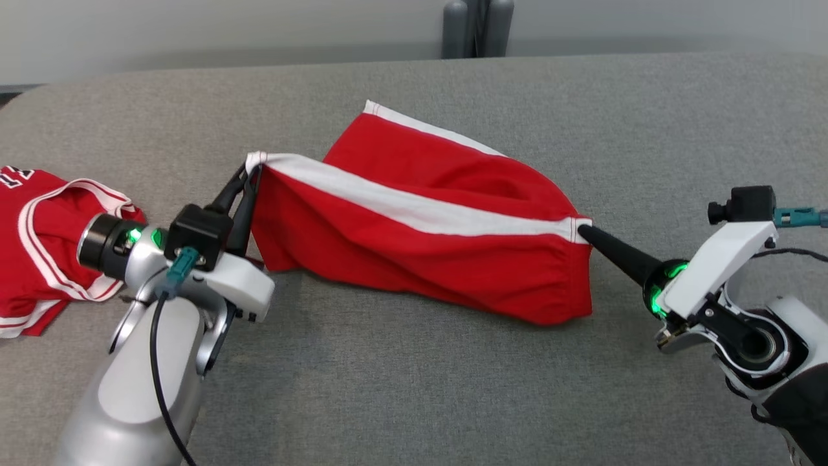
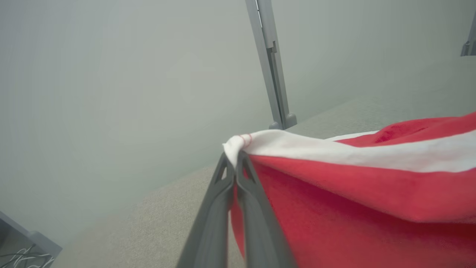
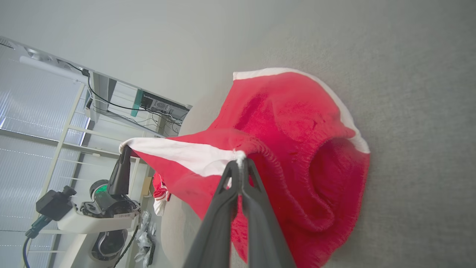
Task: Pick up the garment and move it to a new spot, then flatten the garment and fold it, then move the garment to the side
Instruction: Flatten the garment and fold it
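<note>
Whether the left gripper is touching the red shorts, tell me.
Touching. The left wrist view shows the left gripper shut on the white corner of the red shorts, cloth pinched between its fingers.

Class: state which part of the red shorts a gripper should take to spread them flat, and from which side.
The two ends of the white stripe, one from the left, one from the right. The shorts stretch along that stripe between the left gripper and right gripper, both shut on those corners, so the cloth should spread evenly.
</note>
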Available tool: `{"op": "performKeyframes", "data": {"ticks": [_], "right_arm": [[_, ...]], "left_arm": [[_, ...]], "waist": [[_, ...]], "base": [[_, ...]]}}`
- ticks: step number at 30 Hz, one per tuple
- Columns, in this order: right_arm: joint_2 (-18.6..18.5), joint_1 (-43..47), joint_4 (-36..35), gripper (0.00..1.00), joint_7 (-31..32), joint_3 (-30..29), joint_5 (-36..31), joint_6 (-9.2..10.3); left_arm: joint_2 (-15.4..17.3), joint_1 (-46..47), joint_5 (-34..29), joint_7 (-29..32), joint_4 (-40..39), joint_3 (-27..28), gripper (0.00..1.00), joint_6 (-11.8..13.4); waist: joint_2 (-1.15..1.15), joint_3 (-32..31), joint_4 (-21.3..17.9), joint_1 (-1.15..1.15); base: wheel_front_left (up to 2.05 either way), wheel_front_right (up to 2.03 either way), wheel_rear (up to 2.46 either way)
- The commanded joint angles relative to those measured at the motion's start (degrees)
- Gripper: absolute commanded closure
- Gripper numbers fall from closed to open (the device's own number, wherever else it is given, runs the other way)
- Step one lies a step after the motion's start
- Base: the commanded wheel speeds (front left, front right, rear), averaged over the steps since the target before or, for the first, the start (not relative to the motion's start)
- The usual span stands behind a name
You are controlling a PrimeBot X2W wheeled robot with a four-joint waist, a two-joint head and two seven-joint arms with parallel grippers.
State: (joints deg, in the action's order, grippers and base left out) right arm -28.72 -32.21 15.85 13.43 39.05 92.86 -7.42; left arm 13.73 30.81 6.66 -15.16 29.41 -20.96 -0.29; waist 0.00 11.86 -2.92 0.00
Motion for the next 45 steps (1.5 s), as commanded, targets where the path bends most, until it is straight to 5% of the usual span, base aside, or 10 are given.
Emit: {"op": "performKeyframes", "data": {"ticks": [1, 21, 45], "right_arm": [[0.26, -0.81, 0.36, 1.0, -0.71, -0.48, -0.4, -0.14], [9.85, -11.23, 4.9, 1.0, -9.4, -3.16, -4.78, -0.14], [14.3, -15.25, 10.67, 1.0, -12.52, -0.78, -5.28, -0.13]], "left_arm": [[-0.02, 1.35, 0.23, -0.03, 0.58, 0.27, 1.0, 0.37], [-2.65, 28.66, -4.59, -0.02, 21.4, -2.09, 1.0, 0.07], [-1.16, 39.96, -5.9, -0.03, 36.09, -4.83, 1.0, 1.12]], "waist": [[0.0, 2.15, -1.35, 0.0], [0.0, 14.24, -8.56, 0.0], [0.0, 20.68, -13.02, 0.0]], "base": [[0.0, 0.0, 0.0], [0.0, 0.0, 0.0], [0.0, 0.0, 0.0]]}}
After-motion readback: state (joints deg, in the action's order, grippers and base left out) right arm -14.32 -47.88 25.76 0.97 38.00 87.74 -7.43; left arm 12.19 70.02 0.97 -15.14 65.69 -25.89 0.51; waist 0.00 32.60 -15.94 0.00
